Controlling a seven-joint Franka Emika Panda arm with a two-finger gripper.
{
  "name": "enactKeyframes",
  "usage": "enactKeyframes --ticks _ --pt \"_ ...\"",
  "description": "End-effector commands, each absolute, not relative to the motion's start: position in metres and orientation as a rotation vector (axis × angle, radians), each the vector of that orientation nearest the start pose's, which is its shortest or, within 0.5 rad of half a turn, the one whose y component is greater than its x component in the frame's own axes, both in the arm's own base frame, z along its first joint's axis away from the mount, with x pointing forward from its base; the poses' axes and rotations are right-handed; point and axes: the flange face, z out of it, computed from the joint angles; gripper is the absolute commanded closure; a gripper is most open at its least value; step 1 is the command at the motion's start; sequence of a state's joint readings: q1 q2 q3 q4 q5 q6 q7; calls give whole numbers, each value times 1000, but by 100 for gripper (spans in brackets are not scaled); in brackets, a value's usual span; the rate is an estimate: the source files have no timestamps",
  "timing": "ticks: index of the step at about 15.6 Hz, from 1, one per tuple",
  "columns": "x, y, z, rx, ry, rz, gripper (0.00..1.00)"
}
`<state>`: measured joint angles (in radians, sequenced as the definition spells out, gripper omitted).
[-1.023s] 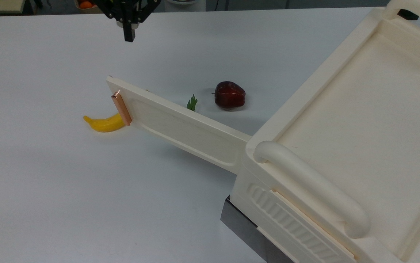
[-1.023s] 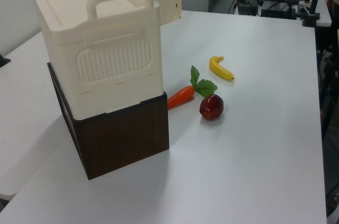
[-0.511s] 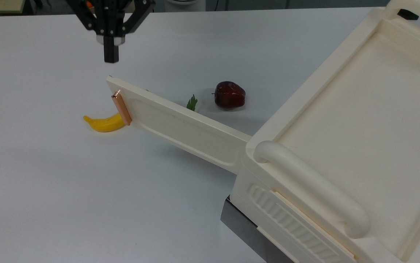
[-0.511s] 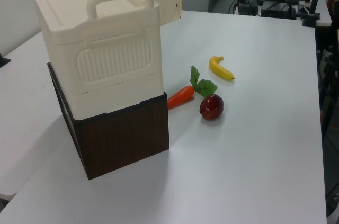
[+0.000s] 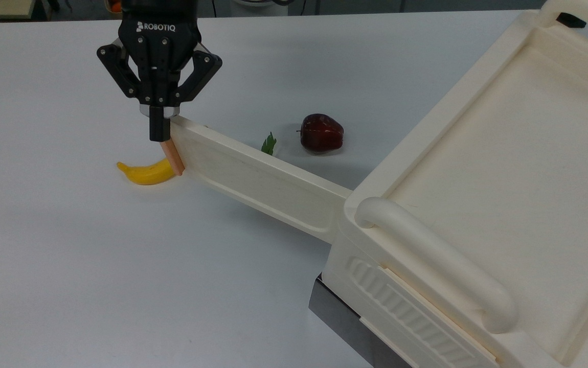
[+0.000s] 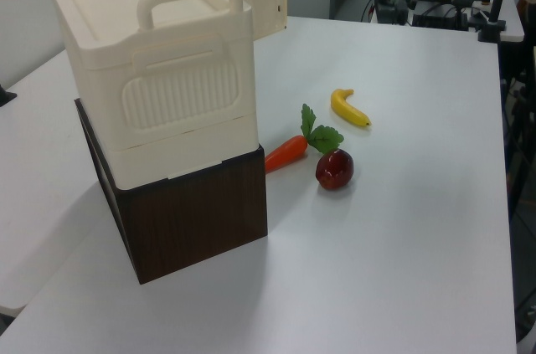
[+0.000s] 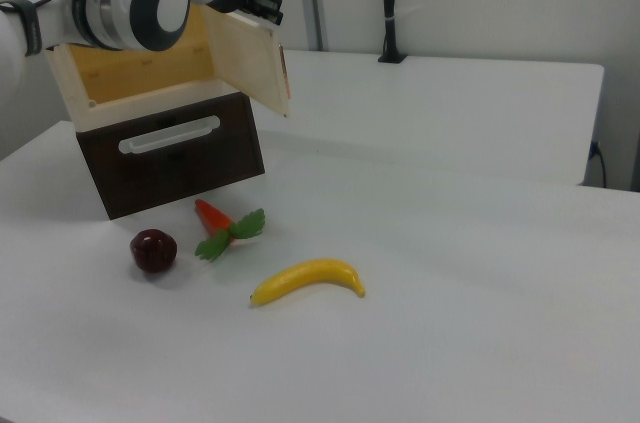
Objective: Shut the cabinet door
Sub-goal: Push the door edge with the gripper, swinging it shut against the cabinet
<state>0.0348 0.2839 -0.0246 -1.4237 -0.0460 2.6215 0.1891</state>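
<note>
on the white table (image 5: 69, 266), the gripper (image 5: 159, 134), fingers pressed together, touches the cabinet door (image 5: 258, 181) at its free end; the door's length runs back to the cabinet (image 5: 478, 168).

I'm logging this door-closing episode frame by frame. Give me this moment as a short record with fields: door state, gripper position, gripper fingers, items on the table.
door state: the cabinet door stands swung wide open from the cabinet
gripper position: the gripper is at the door's free end, right beside the copper handle
gripper fingers: shut, pointing at a slant
items on table: banana, apple, carrot, all lying loose on the white table
</note>
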Motion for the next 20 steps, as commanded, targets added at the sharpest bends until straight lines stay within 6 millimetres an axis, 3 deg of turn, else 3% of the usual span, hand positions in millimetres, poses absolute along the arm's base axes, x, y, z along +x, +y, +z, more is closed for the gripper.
enactKeyframes --ticks 1,10,17,20 --pt "697 20 653 -2739 228 -1367 100" --pt "683 43 654 -2813 248 -1153 100" --pt "667 89 656 -2791 241 -961 100" --pt "660 120 656 -2758 240 -897 100"
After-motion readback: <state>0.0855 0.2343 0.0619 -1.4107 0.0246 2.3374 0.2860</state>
